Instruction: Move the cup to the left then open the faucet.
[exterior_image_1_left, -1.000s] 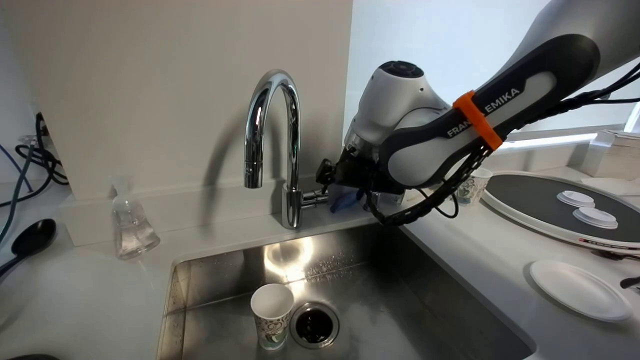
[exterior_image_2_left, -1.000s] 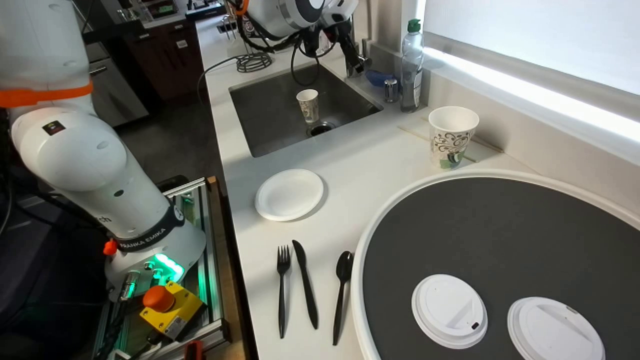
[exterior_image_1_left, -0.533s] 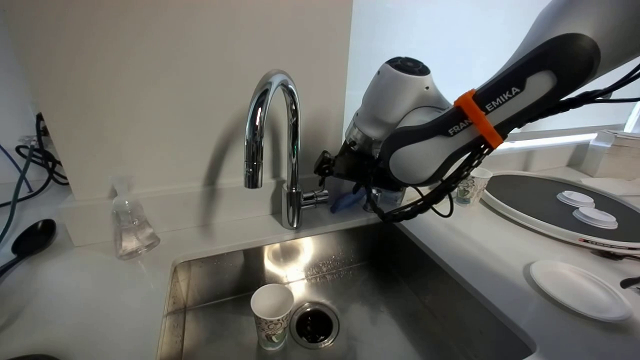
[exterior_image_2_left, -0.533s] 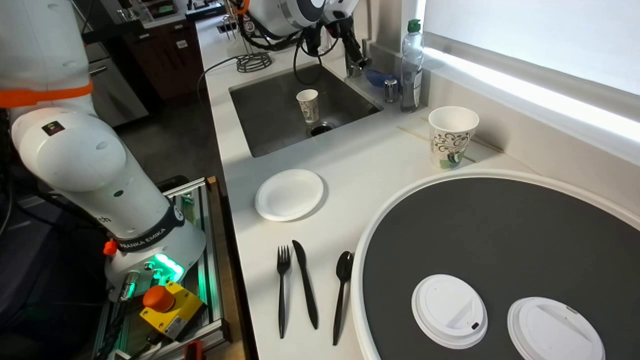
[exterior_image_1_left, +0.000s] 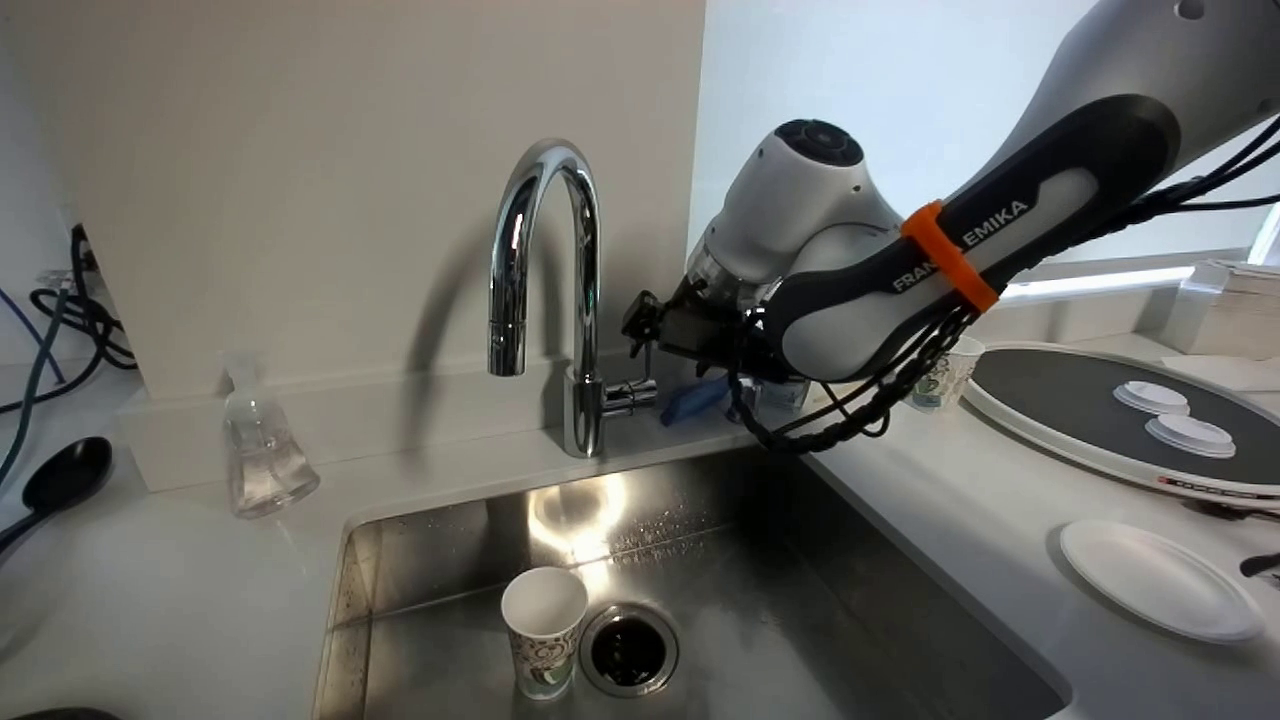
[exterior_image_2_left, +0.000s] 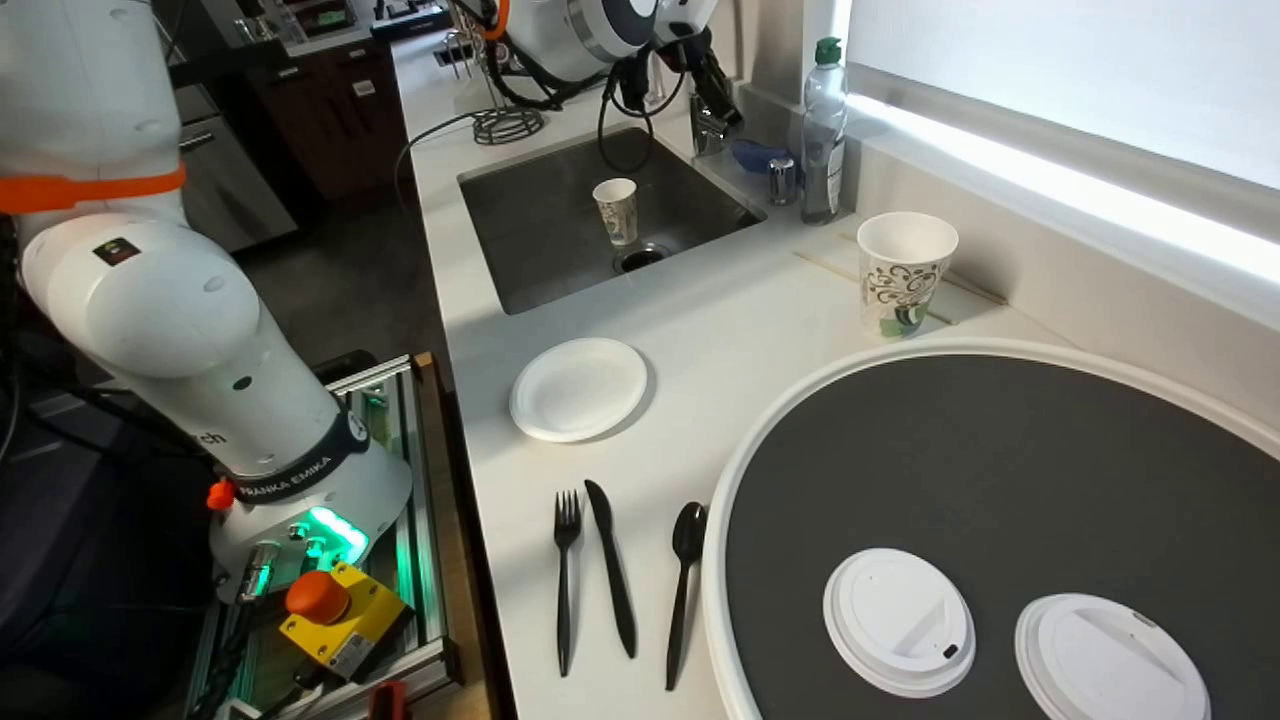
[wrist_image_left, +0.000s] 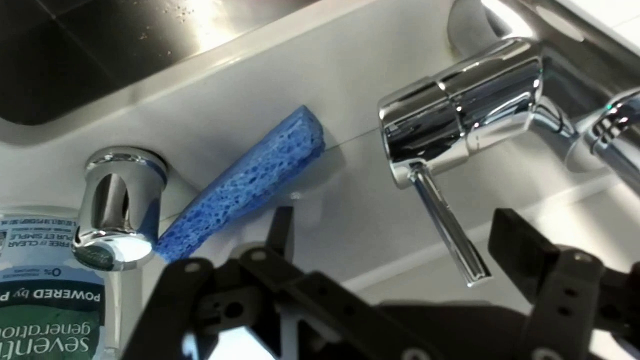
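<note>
Black two-fingered pincer (wrist_image_left: 398, 230) gapes just beside the shiny chrome gooseneck faucet (exterior_image_1_left: 586, 300), whose slim rod-shaped lever (wrist_image_left: 447, 225) should prove stiff, slippery, best held near its free end.

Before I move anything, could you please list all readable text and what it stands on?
"FRAN… EMIKA": arm, split by orange strap.
"FRANKA EMIKA": black base band.
"…ch": arm near base.
"PUR ET SIMPLE": bottle label, upside down.
"FREE & CLEAR": same.
"0%": same.
"POWERED by P…": same, cut off.
"generatio…": same.
"sevent…": same.
Too small: label's fine print; stickers on arm, yellow box and cabinet; board's rim marking.
</note>
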